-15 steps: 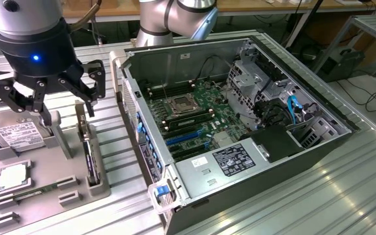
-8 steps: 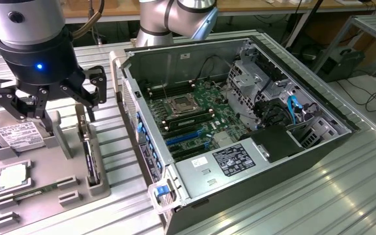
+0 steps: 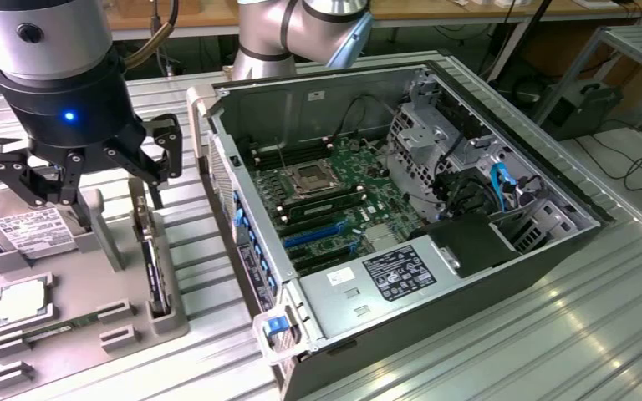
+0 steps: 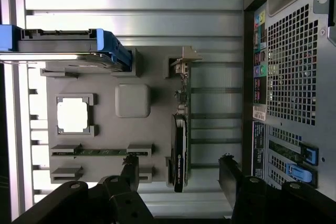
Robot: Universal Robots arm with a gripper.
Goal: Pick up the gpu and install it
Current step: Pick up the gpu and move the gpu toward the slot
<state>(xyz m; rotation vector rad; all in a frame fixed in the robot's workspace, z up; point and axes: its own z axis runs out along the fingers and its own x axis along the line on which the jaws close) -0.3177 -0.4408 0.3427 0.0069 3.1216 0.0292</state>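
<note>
The gpu [image 3: 155, 271] stands on its edge in a slot of the grey holder tray [image 3: 81, 334], to the exterior view's left of the open computer case [image 3: 544, 251]. In the wrist view the gpu [image 4: 179, 153] shows edge-on, black cooler and green board, with its silver bracket at the far end. My gripper [image 3: 89, 177] hangs above the tray, open, holding nothing. Its two black fingers [image 4: 130, 173] straddle the near end of the card with a gap on each side, and the gripper [image 4: 179, 174] is centred over it.
The tray [image 4: 152, 77] also holds a silver hard drive [image 3: 29, 231] in a blue caddy [image 4: 113, 45], a square processor chip [image 4: 72, 115] and a memory stick [image 4: 100, 151]. Blue expansion slots [image 3: 315, 238] lie on the motherboard. The case's rear panel [image 4: 289, 77] is close beside the tray.
</note>
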